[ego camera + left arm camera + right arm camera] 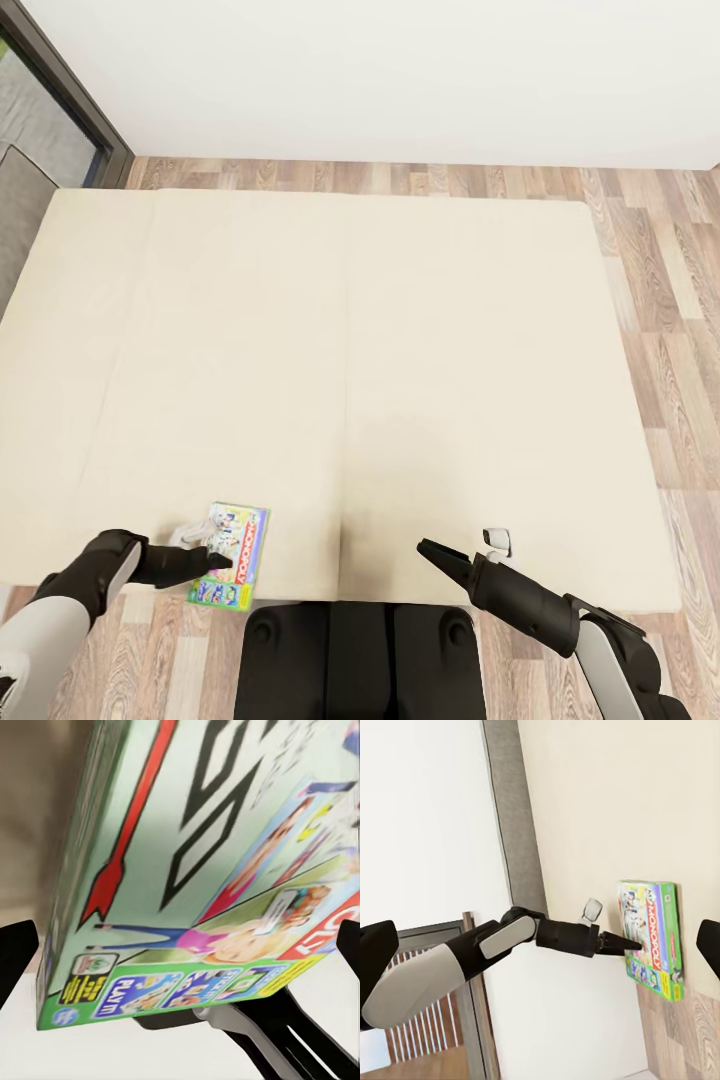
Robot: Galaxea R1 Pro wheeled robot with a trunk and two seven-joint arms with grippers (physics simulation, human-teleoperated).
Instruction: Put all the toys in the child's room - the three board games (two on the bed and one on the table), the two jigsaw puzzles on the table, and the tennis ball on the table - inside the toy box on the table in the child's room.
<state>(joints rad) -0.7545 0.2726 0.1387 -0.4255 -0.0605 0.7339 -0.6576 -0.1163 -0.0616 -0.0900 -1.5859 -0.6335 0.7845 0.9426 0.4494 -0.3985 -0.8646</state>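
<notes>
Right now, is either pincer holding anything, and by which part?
The left pincer is at the Monopoly box, at its near long edge on the bed; a closed grip cannot be told. The right pincer holds nothing.

On the board game (651, 937) at the right of my right wrist view I read "MONOPOLY" in white letters on a red band, running along the lid. In my left wrist view the same box (202, 862) sits close up: "PLAY IT" shows on a small blue panel near its green lower edge. In the head view "MONOPOLY" can be read on the box too.
</notes>
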